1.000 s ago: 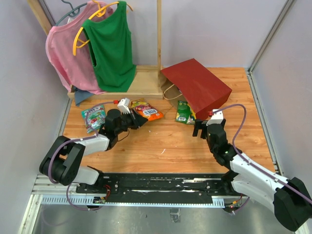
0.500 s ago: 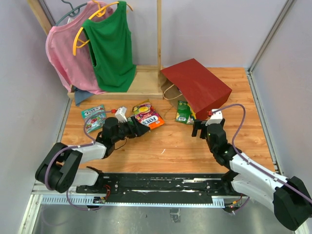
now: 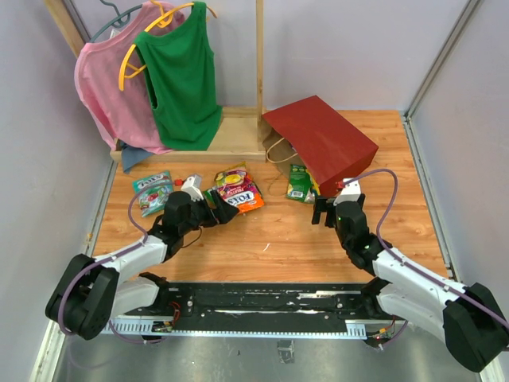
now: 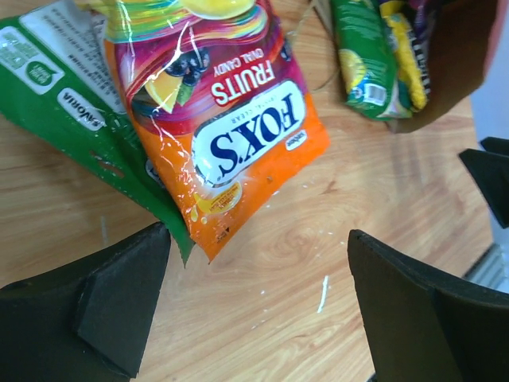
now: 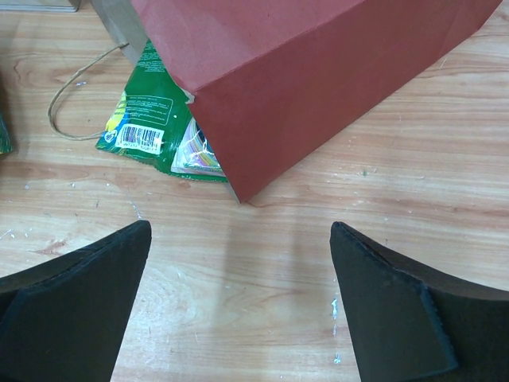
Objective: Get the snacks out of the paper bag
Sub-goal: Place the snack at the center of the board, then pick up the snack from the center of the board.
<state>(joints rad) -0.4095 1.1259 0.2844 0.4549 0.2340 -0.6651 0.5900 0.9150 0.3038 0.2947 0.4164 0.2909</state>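
Observation:
The red paper bag (image 3: 322,143) (image 5: 318,72) lies on its side at the back right, its mouth facing left. A green snack packet (image 3: 299,183) (image 5: 155,119) sticks out of the mouth, with other packets half hidden behind it (image 4: 374,56). An orange Fox's candy packet (image 3: 241,191) (image 4: 231,119) lies on the table over a green packet (image 4: 71,103). Another green packet (image 3: 153,191) lies further left. My left gripper (image 3: 221,208) (image 4: 258,310) is open and empty just short of the Fox's packet. My right gripper (image 3: 328,211) (image 5: 238,310) is open and empty in front of the bag's near corner.
A wooden clothes rack (image 3: 231,135) with a pink and a green top (image 3: 179,79) stands at the back left. The bag's loop handle (image 3: 278,150) (image 5: 75,95) lies on the wood beside the mouth. Walls close in on the table at left, right and back.
My left gripper has gone from shut to open, letting the Fox's packet drop flat on the table, and has drawn back slightly. The right gripper has barely moved.

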